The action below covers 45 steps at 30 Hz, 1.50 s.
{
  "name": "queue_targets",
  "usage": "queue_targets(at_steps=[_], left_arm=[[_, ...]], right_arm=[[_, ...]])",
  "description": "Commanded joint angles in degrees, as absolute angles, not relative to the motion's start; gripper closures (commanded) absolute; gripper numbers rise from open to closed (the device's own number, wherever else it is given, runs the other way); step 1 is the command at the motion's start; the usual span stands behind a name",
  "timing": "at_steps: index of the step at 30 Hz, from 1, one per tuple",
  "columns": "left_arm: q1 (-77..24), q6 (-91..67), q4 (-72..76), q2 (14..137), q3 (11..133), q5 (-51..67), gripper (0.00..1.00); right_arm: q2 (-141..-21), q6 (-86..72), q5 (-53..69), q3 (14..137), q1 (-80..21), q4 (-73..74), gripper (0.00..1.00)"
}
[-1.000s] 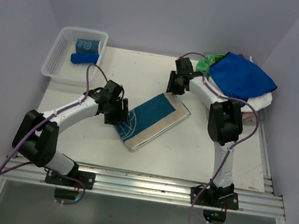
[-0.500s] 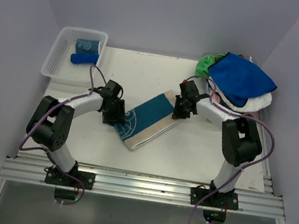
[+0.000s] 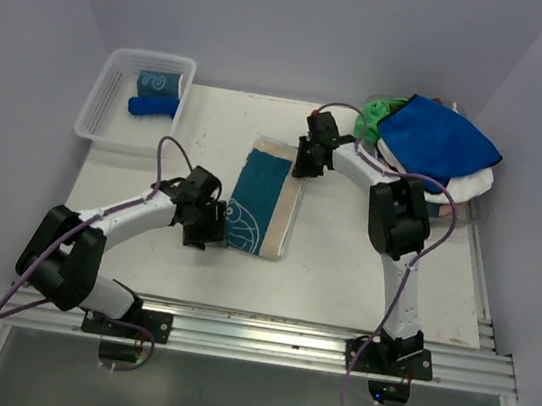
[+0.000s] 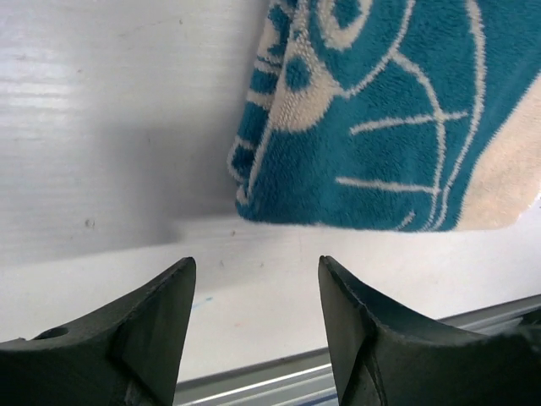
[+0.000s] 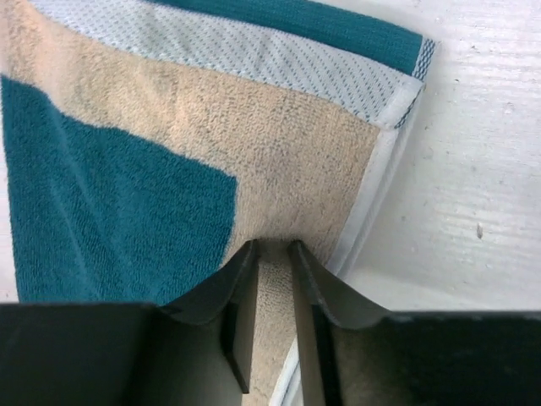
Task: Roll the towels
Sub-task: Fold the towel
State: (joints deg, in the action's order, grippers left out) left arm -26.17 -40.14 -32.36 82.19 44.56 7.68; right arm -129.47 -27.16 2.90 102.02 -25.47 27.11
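A folded teal and beige towel (image 3: 263,200) (image 4: 380,110) (image 5: 127,178) lies flat mid-table, its long side running away from me. My right gripper (image 3: 305,159) (image 5: 272,249) is at its far right corner, slightly open and opening over the beige edge. My left gripper (image 3: 209,227) (image 4: 258,288) hovers just off the towel's near left corner, open, with only bare table between its fingers. More towels are heaped at the back right: a royal blue one (image 3: 431,140) on top, green (image 3: 372,116) and white (image 3: 465,185) beneath.
A clear mesh basket (image 3: 100,124) stands at the back left, holding a rolled teal towel (image 3: 159,81) and a rolled blue one (image 3: 153,106). The table's metal front rail (image 3: 252,337) runs between me and the left gripper.
The teal towel has swung from diagonal to lengthwise. My right gripper went to its far end and is opening over the beige edge. The left gripper shifted slightly nearer the table's front.
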Motion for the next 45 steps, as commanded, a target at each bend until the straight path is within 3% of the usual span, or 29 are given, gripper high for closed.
queue_targets(at_steps=[1, 5, 8, 9, 12, 19, 26, 31, 36, 45], left_arm=[[-26.54, -41.22, -38.05, 77.0, 49.39, 4.75, 0.36], [-26.37, -41.05, -33.78, 77.34, 51.5, 7.11, 0.39], [-26.45, -41.39, -28.94, 79.53, 52.12, 9.31, 0.43], [-26.46, -41.4, -28.22, 80.41, 52.29, 9.49, 0.45], [-26.46, -40.7, -26.37, 84.01, 52.82, 9.84, 0.53], [-26.11, -40.43, -20.39, 89.54, 49.13, 10.9, 0.56], [-26.1, -39.73, -20.65, 91.85, 45.71, 10.72, 0.57], [-26.19, -38.15, -23.99, 85.46, 46.49, 10.29, 0.55], [-26.1, -37.88, -27.77, 80.78, 46.76, 6.07, 0.47], [-25.75, -38.41, -20.92, 85.69, 40.17, 9.05, 0.49]], right_arm=[[-123.25, -25.75, 4.39, 101.62, -25.22, 28.57, 0.71], [-111.64, -26.72, 5.36, 88.21, -26.27, 25.76, 0.67], [-103.29, -28.47, 6.24, 78.71, -29.08, 23.38, 0.73], [-100.31, -29.43, 6.33, 76.57, -30.83, 23.03, 0.81], [-96.86, -31.46, 7.47, 69.62, -35.4, 21.1, 0.92], [-98.6, -34.63, 8.69, 60.84, -43.15, 18.29, 0.95], [-103.36, -34.89, 6.07, 56.95, -43.33, 17.31, 0.99], [-96.34, -33.84, 3.43, 57.65, -43.42, 20.47, 0.99], [-93.25, -33.05, 1.67, 58.62, -44.12, 21.8, 0.97], [-101.51, -33.66, 2.37, 57.22, -45.18, 19.25, 1.0]])
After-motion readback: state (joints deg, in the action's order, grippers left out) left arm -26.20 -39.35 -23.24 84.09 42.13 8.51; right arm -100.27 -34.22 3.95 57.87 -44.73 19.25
